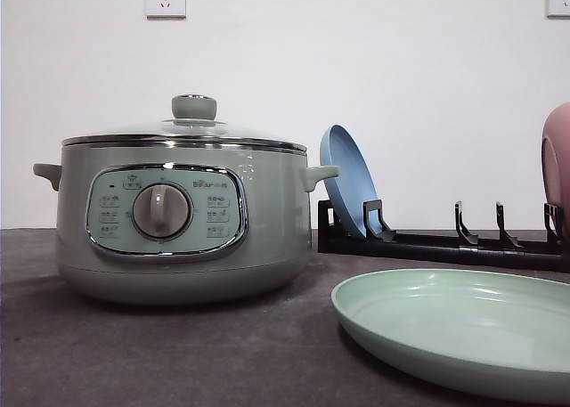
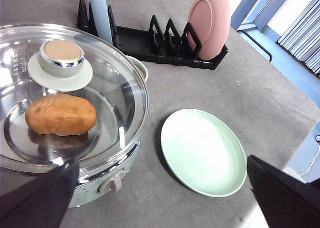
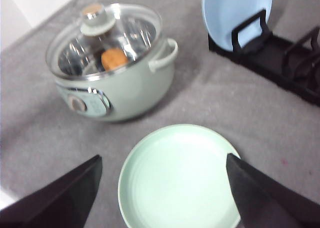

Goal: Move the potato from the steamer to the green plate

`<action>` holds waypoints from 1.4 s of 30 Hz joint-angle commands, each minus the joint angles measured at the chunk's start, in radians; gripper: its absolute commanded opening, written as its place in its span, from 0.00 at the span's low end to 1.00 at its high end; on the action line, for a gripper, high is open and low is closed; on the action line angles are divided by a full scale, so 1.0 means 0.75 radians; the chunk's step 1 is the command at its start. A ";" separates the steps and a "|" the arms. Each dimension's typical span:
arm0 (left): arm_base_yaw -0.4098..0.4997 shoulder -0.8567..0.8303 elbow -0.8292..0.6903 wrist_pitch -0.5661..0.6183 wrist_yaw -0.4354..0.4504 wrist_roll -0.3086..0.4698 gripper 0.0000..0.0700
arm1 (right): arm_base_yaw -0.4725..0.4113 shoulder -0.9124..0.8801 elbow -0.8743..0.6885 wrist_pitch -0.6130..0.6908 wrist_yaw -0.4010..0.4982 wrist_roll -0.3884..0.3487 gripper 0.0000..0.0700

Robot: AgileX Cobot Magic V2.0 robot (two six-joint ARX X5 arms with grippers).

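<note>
The sage-green steamer (image 1: pixel 183 224) stands on the left of the table with its glass lid (image 2: pixel 75 96) on. Through the lid the orange-brown potato (image 2: pixel 61 114) lies on the steamer's metal tray; it shows as a small orange lump (image 3: pixel 114 58) in the right wrist view. The green plate (image 1: pixel 463 322) lies flat and bare to the steamer's right (image 2: pixel 202 150) (image 3: pixel 177 178). My left gripper (image 2: pixel 162 203) hovers open above the steamer's front edge and the plate. Held high over the plate, my right gripper (image 3: pixel 162 193) is open with nothing in it.
A black dish rack (image 1: pixel 445 242) runs along the back right, holding an upright blue plate (image 1: pixel 349 180) and a pink dish (image 1: pixel 557 162). The table's right edge (image 2: pixel 300 153) drops to a blue floor. Grey tabletop lies between steamer and rack.
</note>
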 commanded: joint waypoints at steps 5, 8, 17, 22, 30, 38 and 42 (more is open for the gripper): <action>-0.006 0.058 0.106 -0.088 -0.025 0.005 1.00 | 0.005 0.005 0.007 0.061 0.001 0.018 0.71; -0.006 0.108 0.171 -0.160 -0.077 0.035 1.00 | 0.005 0.005 0.007 0.066 0.001 0.018 0.71; -0.011 0.371 0.428 -0.269 -0.166 0.092 1.00 | 0.005 0.005 0.007 0.083 0.000 0.017 0.71; -0.043 0.587 0.626 -0.342 -0.189 0.092 1.00 | 0.005 0.005 0.007 0.083 0.000 0.017 0.71; -0.129 0.899 0.876 -0.405 -0.355 0.103 1.00 | 0.005 0.005 0.007 0.083 0.001 0.017 0.71; -0.193 1.132 1.043 -0.403 -0.531 0.160 1.00 | 0.005 0.005 0.007 0.076 0.001 0.017 0.71; -0.204 1.217 1.116 -0.407 -0.576 0.172 1.00 | 0.005 0.005 0.007 0.076 0.001 0.017 0.71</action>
